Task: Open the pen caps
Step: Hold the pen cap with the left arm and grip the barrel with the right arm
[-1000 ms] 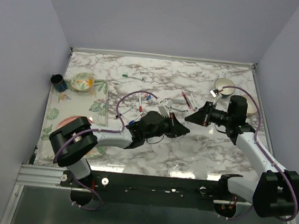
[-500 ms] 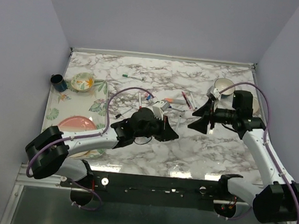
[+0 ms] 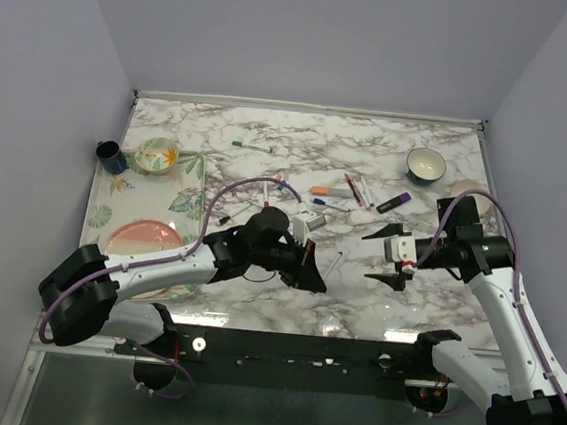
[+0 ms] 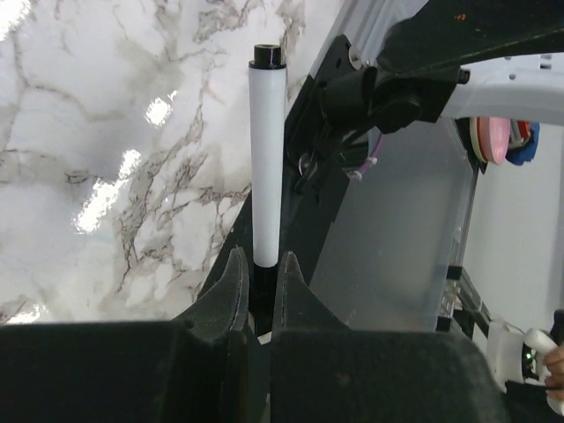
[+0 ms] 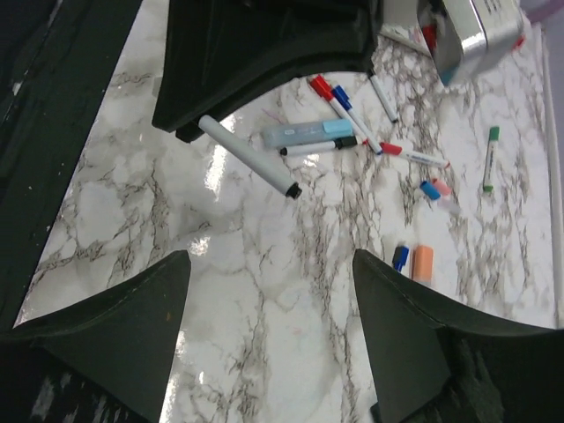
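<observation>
My left gripper is shut on a white pen, gripping its black lower part; the other, black-tipped end points away. The same pen shows in the right wrist view, sticking out toward my right gripper. My right gripper hangs open and empty over bare marble, a short way right of the pen. On the table lie a blue pen beside an orange marker, and loose pen caps: a blue and a pink one. More pens lie scattered behind both grippers.
A teal bowl stands at the back right. A floral bowl, a blue cup and a pink plate sit on the leafy mat at the left. A green-capped pen lies at the back.
The right gripper has opened and pulled back toward the near right, away from the left gripper. The left gripper, still holding the pen, has shifted nearer and turned.
</observation>
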`<state>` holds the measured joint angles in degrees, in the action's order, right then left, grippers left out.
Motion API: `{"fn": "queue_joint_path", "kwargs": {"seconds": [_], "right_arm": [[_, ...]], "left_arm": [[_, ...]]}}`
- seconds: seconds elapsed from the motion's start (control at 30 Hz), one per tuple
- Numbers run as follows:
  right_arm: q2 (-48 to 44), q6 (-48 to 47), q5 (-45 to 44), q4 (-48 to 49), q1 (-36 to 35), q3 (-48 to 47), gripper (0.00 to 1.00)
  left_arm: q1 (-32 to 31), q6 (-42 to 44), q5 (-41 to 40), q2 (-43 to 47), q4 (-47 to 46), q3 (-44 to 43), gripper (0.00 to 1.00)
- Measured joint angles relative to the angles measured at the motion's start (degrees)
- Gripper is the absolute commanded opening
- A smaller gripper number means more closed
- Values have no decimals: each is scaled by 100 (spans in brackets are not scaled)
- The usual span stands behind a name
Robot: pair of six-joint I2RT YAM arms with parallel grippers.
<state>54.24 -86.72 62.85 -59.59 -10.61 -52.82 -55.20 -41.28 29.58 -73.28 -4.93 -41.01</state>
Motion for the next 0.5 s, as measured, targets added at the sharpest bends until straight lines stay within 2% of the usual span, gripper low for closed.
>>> {"fn": "queue_joint_path", "kwargs": {"seconds": [0.23, 0.4, 0.5], "right_arm": [[-105, -291, -678, -28, -1115, 11, 77], [-20, -278, -1279, 61, -1716, 20, 72], [109, -153, -1631, 234, -2312, 48, 68]], "left_arm": [[2, 166, 525, -227, 208, -61, 0], [2, 260, 804, -315, 348, -94, 0], [2, 293, 951, -439, 426, -223, 0]]}}
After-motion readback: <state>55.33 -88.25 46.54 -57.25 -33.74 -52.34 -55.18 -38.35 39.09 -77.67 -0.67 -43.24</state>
